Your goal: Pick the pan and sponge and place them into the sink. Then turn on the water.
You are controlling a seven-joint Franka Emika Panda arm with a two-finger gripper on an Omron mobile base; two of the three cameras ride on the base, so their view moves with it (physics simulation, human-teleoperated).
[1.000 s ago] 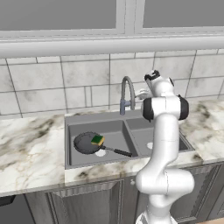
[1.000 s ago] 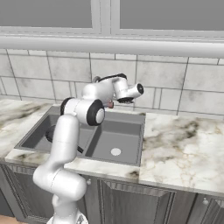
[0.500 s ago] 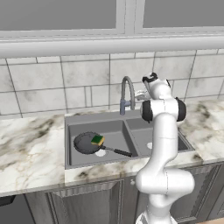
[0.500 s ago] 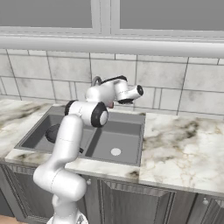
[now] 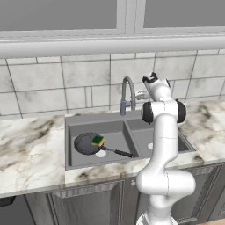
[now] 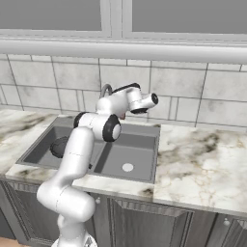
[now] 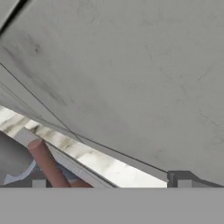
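From the left base view, the sink (image 5: 127, 121) is set into the marbled surface (image 5: 30, 149) and has two basins parted by a central divider. The left basin holds one pan (image 5: 88, 143), lying flat over the drain with its thin black handle reaching toward the divider. One sponge (image 5: 98, 141), green on top, sits in the pan at its right side. The right basin holds nothing but its pale drain, half hidden by the arm. One arched faucet (image 5: 127, 94) stands behind the divider, and the hand (image 5: 149, 80) is raised just beside it to the right, near the tiled wall; its fingers are too small to read here. From the right base view, the same two basins show: the right one bare with a round pale drain (image 6: 127, 167), the left one with the pan (image 6: 59, 146) partly hidden behind the arm. The wrist (image 6: 150, 100) points out to the right above the back rim of the sink. In the hand view, grey wall tile takes up most of the frame, and the two finger tips (image 7: 39, 183) stand wide apart at the bottom with nothing between them; a reddish bar (image 7: 47, 164) lies near the left tip over a strip of marbled surface.
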